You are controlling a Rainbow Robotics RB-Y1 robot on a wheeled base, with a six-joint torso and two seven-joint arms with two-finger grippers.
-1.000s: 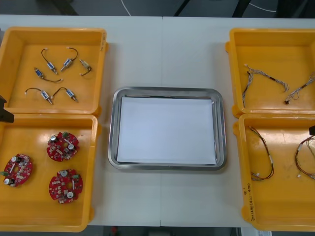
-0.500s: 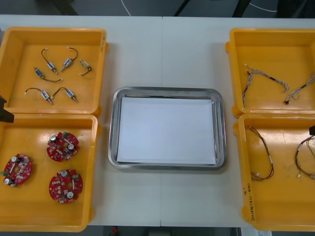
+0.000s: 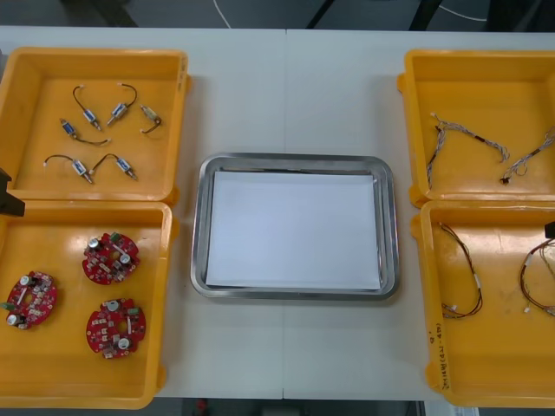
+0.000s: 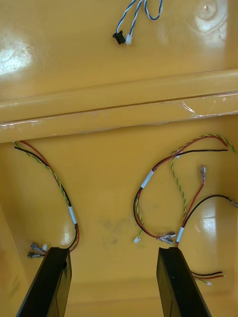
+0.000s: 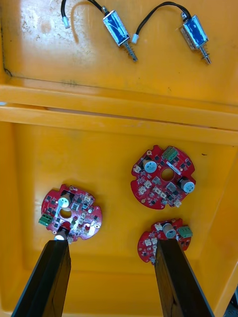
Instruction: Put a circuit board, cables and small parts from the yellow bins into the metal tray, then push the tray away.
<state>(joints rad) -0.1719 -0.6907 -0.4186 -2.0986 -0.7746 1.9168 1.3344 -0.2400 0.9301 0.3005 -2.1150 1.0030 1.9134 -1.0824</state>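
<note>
The metal tray [image 3: 295, 161] lies in the middle of the counter [image 3: 286, 87], between the bins, shiny at its rim and white inside. The left hand [image 5: 111, 245] hovers with fingers spread over the near left yellow bin [image 3: 52, 381], above three round red circuit boards [image 5: 163, 176] that carry small silver and green components. The small metal parts [image 3: 95, 130] with black wires lie in the far left bin [image 3: 95, 54]. The right hand [image 4: 113, 250], also spread, hangs over the red and yellow cables [image 4: 147, 179] in the near right bin [image 3: 486, 381]; the twisted blue and white cables [image 3: 447, 126] lie in the far right bin [image 3: 486, 56]
</note>
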